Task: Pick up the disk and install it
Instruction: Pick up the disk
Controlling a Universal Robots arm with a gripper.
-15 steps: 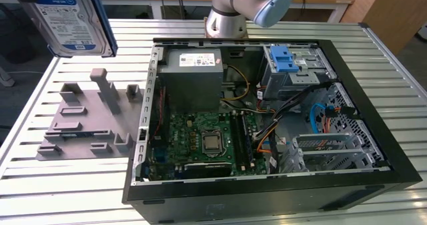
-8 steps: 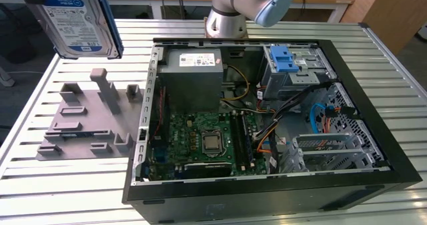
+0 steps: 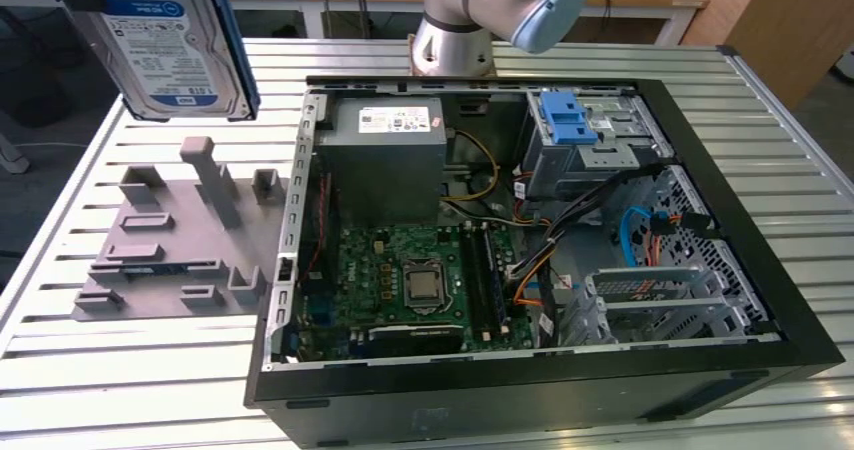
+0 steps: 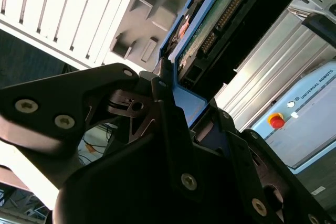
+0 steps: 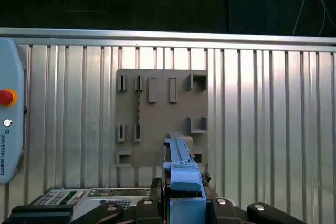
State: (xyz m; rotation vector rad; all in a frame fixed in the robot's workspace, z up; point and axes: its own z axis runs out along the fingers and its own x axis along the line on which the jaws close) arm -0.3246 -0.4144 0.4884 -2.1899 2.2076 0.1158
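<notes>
The disk [image 3: 167,42], a silver hard drive with a blue-and-white label and a blue carrier frame, hangs upright in the air at the exterior view's upper left, above the grey fixture plate [image 3: 174,240]. My gripper [image 5: 186,205] is shut on the disk's blue edge [image 5: 181,167]. In the second wrist view the black fingers [image 4: 157,90] clamp the blue frame, and the disk's circuit-board side [image 4: 218,22] shows beyond them. The open computer case [image 3: 747,230] lies to the exterior view's right of the disk, with a drive cage and blue latch [image 3: 574,122] at its far corner.
The grey fixture plate [image 5: 157,119] with raised holders lies on the slatted metal table [image 3: 160,370]. Inside the case are a grey power supply [image 3: 387,160], a green motherboard [image 3: 414,280] and loose cables [image 3: 627,230]. A teach pendant [image 5: 8,114] with a red button rests on the table.
</notes>
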